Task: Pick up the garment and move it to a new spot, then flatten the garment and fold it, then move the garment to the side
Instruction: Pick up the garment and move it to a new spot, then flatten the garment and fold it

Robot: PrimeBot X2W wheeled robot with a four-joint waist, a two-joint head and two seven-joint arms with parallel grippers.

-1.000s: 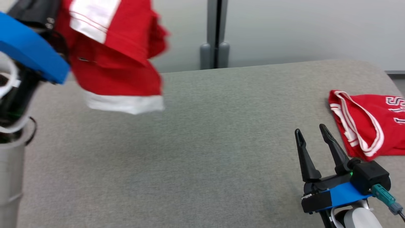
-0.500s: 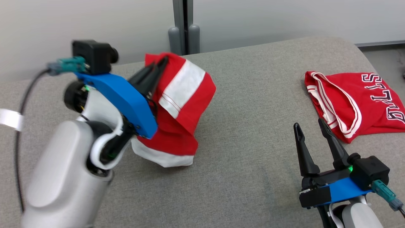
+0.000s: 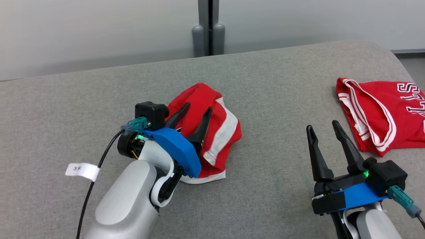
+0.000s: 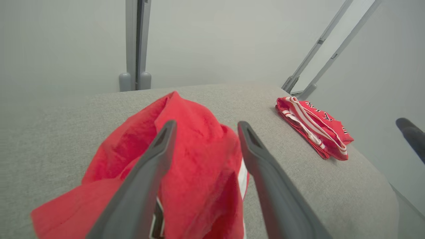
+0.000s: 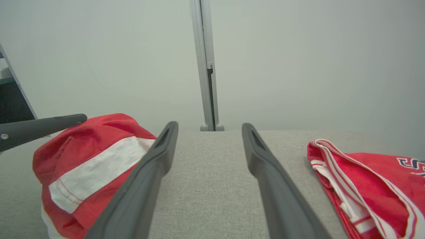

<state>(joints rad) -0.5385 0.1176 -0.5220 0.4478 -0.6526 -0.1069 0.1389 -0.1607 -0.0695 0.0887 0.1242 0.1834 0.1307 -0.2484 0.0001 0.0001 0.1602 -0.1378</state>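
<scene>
Head view: a grey fabric surface (image 3: 265, 99) ran to a pale wall (image 3: 99, 33). The crumpled red garment (image 3: 219, 132) lay left of centre, long axis near-to-far, white hem nearest. The left gripper (image 3: 199, 106) was spread over it, and the right gripper (image 3: 322, 124) stood apart.
Left wrist view: parted fingers (image 4: 149, 172) framed red cloth.
Right wrist view: the garment sat left.

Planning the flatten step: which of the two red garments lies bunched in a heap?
The red garment with the broad white band, at the open left gripper; the red lettered jersey lies flatter, far right.
</scene>
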